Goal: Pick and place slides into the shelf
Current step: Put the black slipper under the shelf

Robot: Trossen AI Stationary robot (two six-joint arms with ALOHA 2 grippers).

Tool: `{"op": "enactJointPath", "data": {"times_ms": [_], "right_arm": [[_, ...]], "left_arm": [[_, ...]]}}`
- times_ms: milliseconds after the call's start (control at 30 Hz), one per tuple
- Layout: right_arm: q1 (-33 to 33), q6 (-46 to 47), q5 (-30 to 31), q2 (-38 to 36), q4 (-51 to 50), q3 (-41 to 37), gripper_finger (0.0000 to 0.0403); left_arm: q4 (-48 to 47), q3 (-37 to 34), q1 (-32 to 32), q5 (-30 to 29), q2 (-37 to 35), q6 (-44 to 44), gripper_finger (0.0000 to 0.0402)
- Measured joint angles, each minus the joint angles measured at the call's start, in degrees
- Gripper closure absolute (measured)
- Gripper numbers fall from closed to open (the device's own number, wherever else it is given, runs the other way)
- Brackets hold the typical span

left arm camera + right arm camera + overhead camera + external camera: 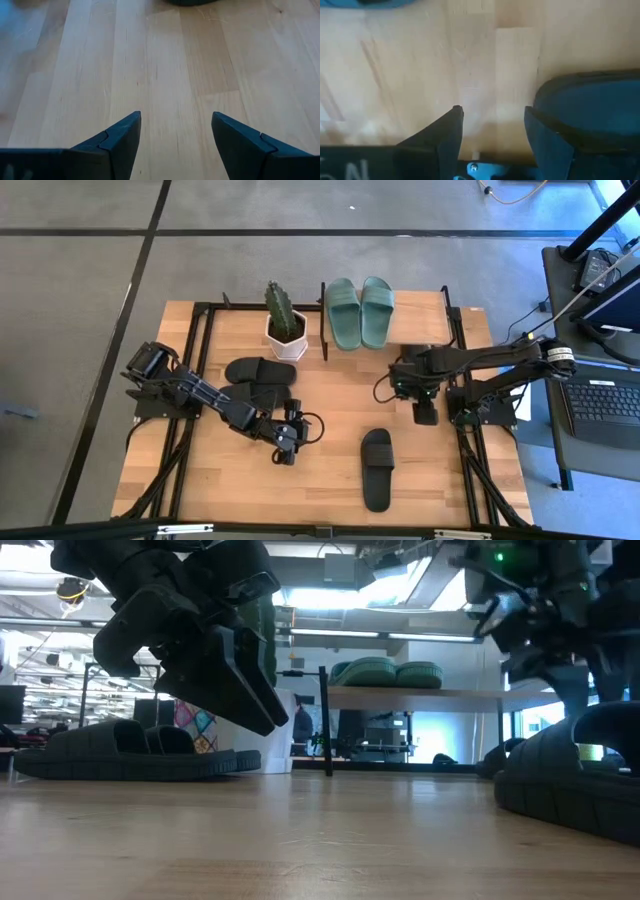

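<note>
Overhead looks straight down, low camera level across table, wrists close above it.

The dark left gripper hangs low over mid-table, fingers spread wide; the dark right gripper points downward, fingers parted.
</note>
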Motion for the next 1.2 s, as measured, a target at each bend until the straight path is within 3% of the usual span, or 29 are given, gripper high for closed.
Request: {"op": "enactJointPath", "data": {"times_ms": [200, 567, 933, 1200], "right_arm": [[0.0, -1.2, -0.1, 0.0, 4.4, -4.8, 0.0192], [-0.1, -1.6, -0.1, 0.6, 4.6, -5.0, 0.0192], [-0.1, -2.0, 0.0, 11.5, 4.4, -5.0, 0.0192], [-1.4, -0.9, 1.2, 15.3, 5.4, -5.0, 0.0192]], "left_arm": [[0.2, 0.0, 0.0, 0.0, 0.0, 0.0, 0.0166], [0.4, 0.0, 0.0, 0.0, 0.0, 0.0, 0.0166], [0.4, 0.0, 0.0, 0.0, 0.0, 0.0, 0.0166], [0.4, 0.0, 0.0, 0.0, 0.0, 0.0, 0.0166]]}}
